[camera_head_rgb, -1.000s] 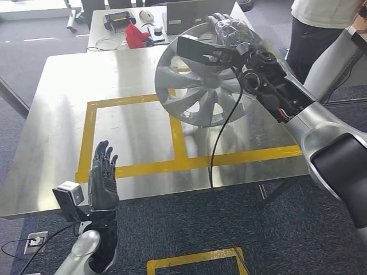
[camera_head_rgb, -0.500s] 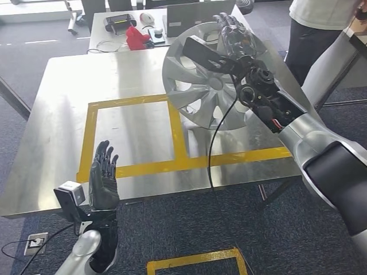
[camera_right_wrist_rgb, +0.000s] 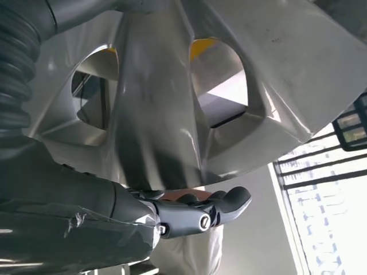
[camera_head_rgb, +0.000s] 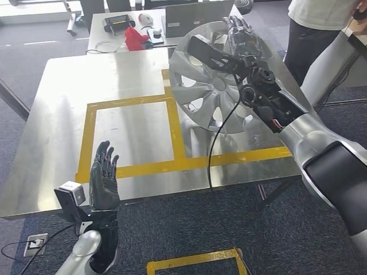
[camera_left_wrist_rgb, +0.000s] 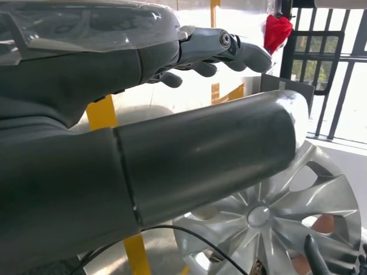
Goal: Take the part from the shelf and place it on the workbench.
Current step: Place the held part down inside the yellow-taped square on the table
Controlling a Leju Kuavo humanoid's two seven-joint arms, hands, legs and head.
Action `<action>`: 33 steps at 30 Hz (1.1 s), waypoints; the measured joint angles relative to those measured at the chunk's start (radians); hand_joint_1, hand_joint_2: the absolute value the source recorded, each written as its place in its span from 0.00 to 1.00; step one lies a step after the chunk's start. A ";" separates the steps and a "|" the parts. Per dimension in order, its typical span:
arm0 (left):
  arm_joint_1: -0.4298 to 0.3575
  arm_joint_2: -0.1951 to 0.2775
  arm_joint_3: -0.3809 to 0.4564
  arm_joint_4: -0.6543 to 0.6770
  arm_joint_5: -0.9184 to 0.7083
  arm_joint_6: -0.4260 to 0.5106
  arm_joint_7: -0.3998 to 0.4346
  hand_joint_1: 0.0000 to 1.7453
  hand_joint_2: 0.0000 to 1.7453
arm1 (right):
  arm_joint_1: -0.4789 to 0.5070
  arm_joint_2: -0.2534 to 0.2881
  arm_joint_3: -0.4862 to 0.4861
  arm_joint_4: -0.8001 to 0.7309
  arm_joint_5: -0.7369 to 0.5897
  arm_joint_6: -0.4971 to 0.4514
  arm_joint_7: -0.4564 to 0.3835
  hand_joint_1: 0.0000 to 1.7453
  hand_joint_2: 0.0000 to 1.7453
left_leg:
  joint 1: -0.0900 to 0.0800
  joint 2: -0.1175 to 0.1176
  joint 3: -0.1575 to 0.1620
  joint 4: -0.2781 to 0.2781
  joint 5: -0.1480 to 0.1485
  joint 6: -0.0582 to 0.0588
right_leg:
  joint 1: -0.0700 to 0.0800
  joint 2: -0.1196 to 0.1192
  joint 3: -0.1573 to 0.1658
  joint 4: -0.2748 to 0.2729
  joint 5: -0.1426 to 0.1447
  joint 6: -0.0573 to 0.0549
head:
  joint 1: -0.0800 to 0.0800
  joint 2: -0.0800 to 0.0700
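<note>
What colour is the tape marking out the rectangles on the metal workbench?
Yellow tape on the shiny metal workbench, clearest in the head view.

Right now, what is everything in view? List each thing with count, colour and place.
wheel cover: one, silver, held tilted above the workbench's right side
workbench: one, bare metal, ahead
tape outline: yellow, on the workbench top
red cloth: one, on the far table
laptop: one, grey, far table
floor socket: one, white, lower left
person: one, white top, dark trousers, upper right
left hand: dark, fingers apart, holds nothing
right hand: dark, grips the wheel cover's rim
</note>
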 joint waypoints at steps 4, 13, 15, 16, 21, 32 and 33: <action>0.002 0.000 0.000 0.000 -0.001 0.015 0.019 0.00 0.00 | 0.010 -0.010 -0.001 -0.007 0.187 -0.129 0.106 0.00 1.00 | 0.000 0.000 0.000 0.000 0.000 0.000 | 0.000 0.001 0.000 0.000 0.000 0.000 | -0.001 0.000; 0.006 -0.001 0.000 -0.001 0.006 0.034 0.026 0.00 0.00 | 0.032 -0.038 -0.058 -0.081 0.344 -0.175 0.125 0.00 1.00 | 0.000 0.001 0.000 0.000 -0.001 -0.001 | 0.000 0.002 0.000 0.000 0.000 0.000 | 0.000 0.000; 0.008 -0.001 0.000 -0.001 0.008 0.035 0.025 0.00 0.00 | 0.034 -0.041 -0.069 -0.097 0.354 -0.181 0.126 0.00 1.00 | 0.000 0.001 0.000 0.000 -0.001 -0.001 | 0.000 0.002 0.000 0.000 0.000 0.000 | 0.000 0.000; 0.009 -0.001 0.000 -0.001 0.008 0.036 0.025 0.00 0.00 | 0.034 -0.043 -0.075 -0.106 0.357 -0.182 0.126 0.00 1.00 | 0.000 0.001 0.000 0.000 -0.001 -0.001 | 0.000 0.002 0.000 0.000 0.000 0.000 | 0.000 0.000; 0.012 -0.001 0.000 -0.001 0.010 0.041 0.022 0.00 0.00 | 0.036 -0.046 -0.095 -0.141 0.364 -0.182 0.122 0.00 1.00 | 0.000 0.001 0.000 0.000 -0.001 -0.001 | 0.000 0.002 0.000 0.000 0.000 0.000 | 0.000 0.000; 0.016 -0.001 0.000 -0.001 0.015 0.044 0.013 0.00 0.00 | 0.036 -0.046 -0.113 -0.189 0.361 -0.174 0.115 0.00 1.00 | 0.000 0.001 0.000 0.000 -0.001 -0.001 | 0.000 0.002 0.000 0.000 0.000 0.000 | -0.001 0.000; 0.016 -0.001 0.000 -0.001 0.015 0.044 0.012 0.00 0.00 | 0.036 -0.046 -0.114 -0.192 0.356 -0.175 0.115 0.00 1.00 | 0.000 0.001 0.000 0.000 -0.001 -0.001 | 0.000 0.002 0.000 0.000 0.000 0.000 | -0.001 0.000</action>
